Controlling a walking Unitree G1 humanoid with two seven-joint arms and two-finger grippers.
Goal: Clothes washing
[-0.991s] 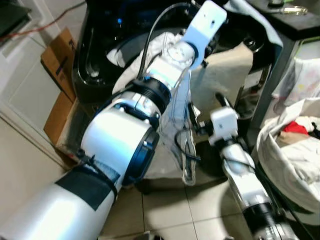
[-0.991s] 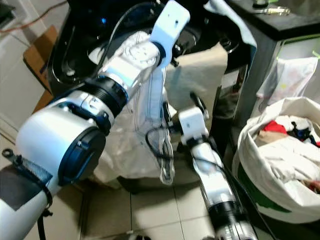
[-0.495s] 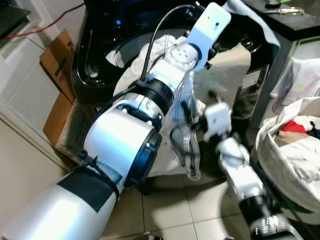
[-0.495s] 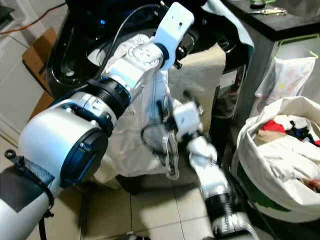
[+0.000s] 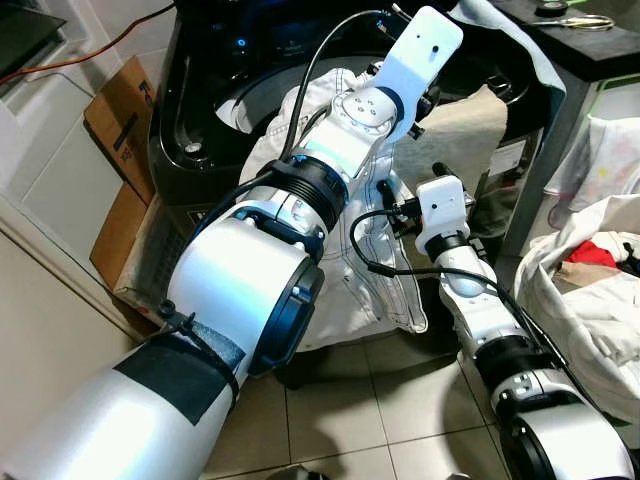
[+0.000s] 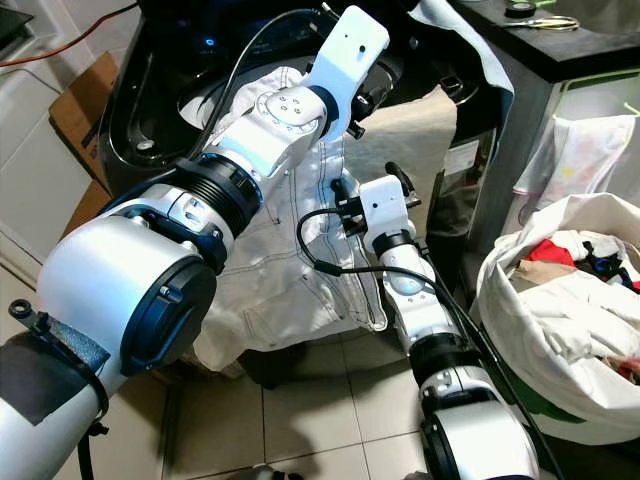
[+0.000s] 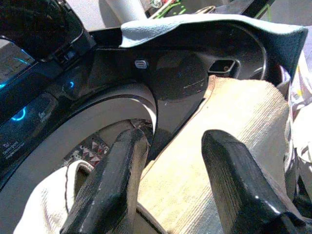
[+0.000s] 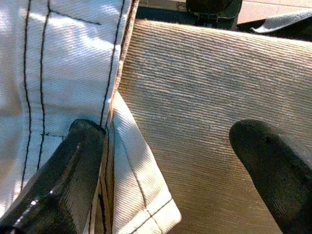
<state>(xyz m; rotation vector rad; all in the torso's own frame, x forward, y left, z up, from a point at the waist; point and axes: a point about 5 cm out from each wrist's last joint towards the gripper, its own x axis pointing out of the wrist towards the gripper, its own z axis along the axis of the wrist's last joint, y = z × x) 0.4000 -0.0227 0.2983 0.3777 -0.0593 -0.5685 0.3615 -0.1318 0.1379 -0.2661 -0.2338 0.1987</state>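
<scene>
A white garment with black stitching (image 5: pixel 355 275) hangs out of the black top-loading washing machine (image 5: pixel 195 120) and down its front. A beige ribbed cloth (image 5: pixel 460 125) is draped over the machine's right side. My left arm reaches over the drum. Its gripper (image 7: pixel 173 146) is open above the beige cloth (image 7: pixel 204 185) and the drum rim, with nothing between the fingers. My right gripper (image 8: pixel 173 141) is open in front of the machine. One of its fingers (image 8: pixel 78 161) rests against the garment's seamed edge (image 8: pixel 63 63), and the beige cloth (image 8: pixel 204 83) lies behind.
A white laundry bag (image 6: pixel 500 300) full of mixed clothes stands on the right. A dark table (image 5: pixel 590 45) rises behind it. Flattened cardboard (image 5: pixel 115 125) leans left of the machine. Tiled floor (image 5: pixel 340 410) lies below the hanging garment.
My right arm has moved toward the machine's front, and the white garment's lower part now hangs spread wider. The left arm has stayed over the drum.
</scene>
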